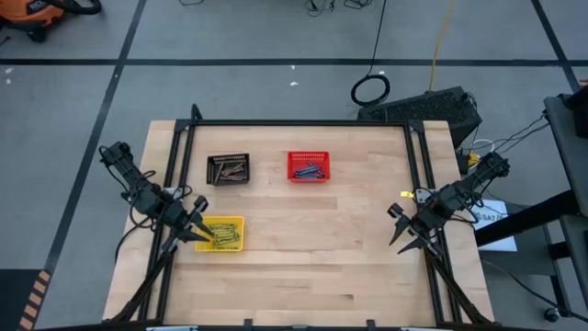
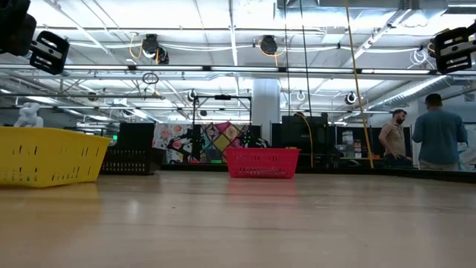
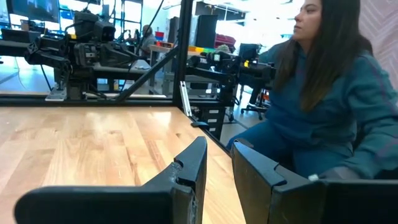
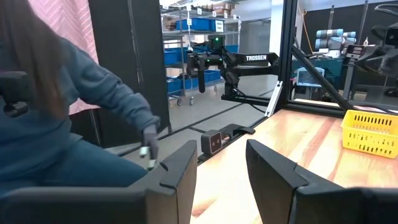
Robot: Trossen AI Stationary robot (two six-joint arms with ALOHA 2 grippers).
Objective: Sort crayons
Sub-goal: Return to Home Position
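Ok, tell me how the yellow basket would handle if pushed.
The yellow basket has perforated walls, so it is probably light and would likely slide on the smooth wooden table. It sits low and wide, so tipping seems unlikely; the crayons inside may rattle.

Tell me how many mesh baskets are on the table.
3. The black basket sits at the far left, the red basket beside it mid-table, the yellow basket nearer on the left. None seems hidden.

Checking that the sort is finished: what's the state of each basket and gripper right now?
Yellow basket: upright, holds green crayons.
Black basket: upright, holds brown crayons.
Red basket: upright, holds blue crayons.
Left gripper: open, empty, beside yellow basket.
Right gripper: open, empty, at table edge.
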